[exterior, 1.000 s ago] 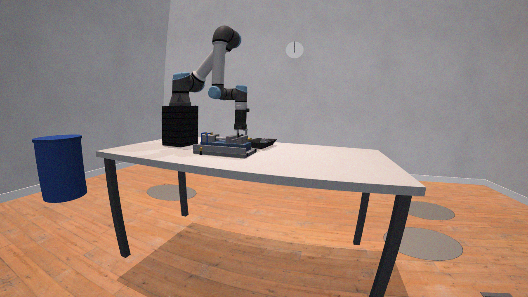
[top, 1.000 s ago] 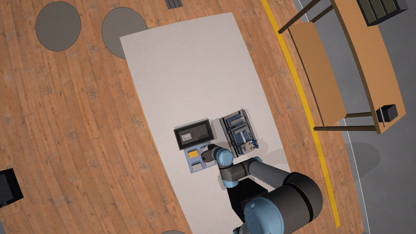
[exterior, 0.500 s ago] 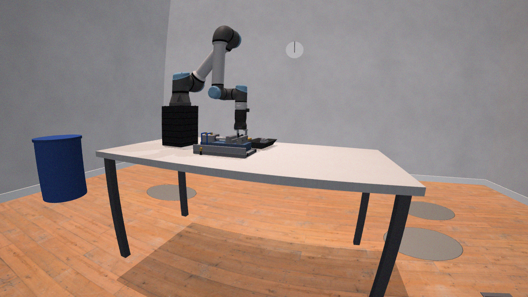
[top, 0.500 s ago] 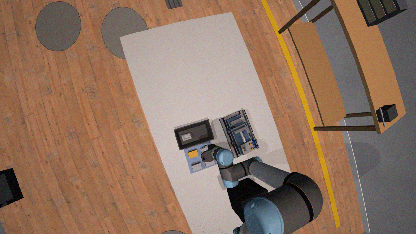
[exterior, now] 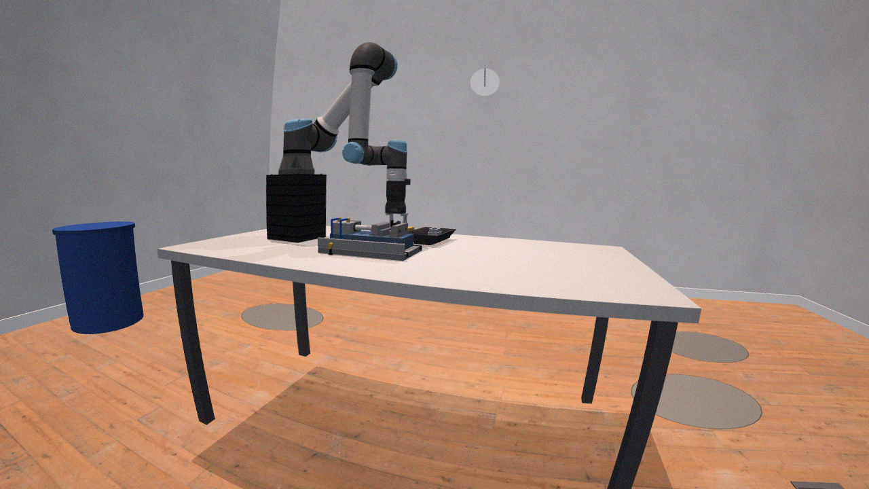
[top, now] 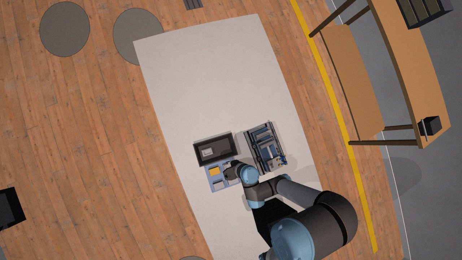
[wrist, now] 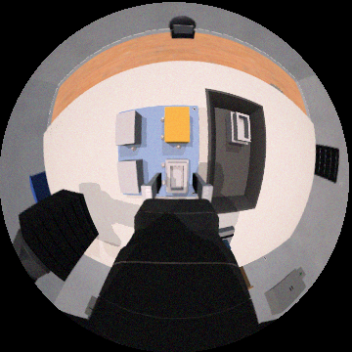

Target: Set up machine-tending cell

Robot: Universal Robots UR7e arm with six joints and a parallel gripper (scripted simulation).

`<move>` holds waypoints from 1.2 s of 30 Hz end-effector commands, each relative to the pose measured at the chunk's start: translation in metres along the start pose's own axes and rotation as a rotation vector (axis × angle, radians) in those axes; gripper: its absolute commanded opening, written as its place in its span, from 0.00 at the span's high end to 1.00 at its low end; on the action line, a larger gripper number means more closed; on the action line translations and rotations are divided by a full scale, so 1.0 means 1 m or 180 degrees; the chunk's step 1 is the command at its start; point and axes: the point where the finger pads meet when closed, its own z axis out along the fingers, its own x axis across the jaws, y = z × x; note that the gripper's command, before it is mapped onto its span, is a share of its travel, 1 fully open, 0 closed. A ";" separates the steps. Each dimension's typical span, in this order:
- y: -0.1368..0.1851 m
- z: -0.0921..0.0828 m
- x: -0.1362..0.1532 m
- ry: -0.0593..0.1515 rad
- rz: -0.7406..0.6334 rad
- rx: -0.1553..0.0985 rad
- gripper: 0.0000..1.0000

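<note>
From the wrist view my gripper hangs with its fingers spread wide and nothing between them, straddling a finished part, pocket up, at the 6 o'clock corner of the infeed plate. The brass blank sits at 12 o'clock from it; two aluminium blanks lie toward 9 and 10 o'clock. I'd drop straight down, keep the part centred between the fingers, close on its long flanks, lift level, then carry it toward 3 o'clock into the outfeed tray, beside the part already there.
</note>
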 end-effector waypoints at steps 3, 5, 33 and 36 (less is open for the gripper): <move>0.000 0.002 0.003 0.0014 -0.0001 0.0003 0.00; 0.000 0.002 0.002 0.0013 -0.0001 0.0003 0.00; 0.000 0.010 0.002 0.0013 -0.0001 0.0003 0.00; 0.000 0.010 0.002 0.0012 -0.0001 0.0003 0.00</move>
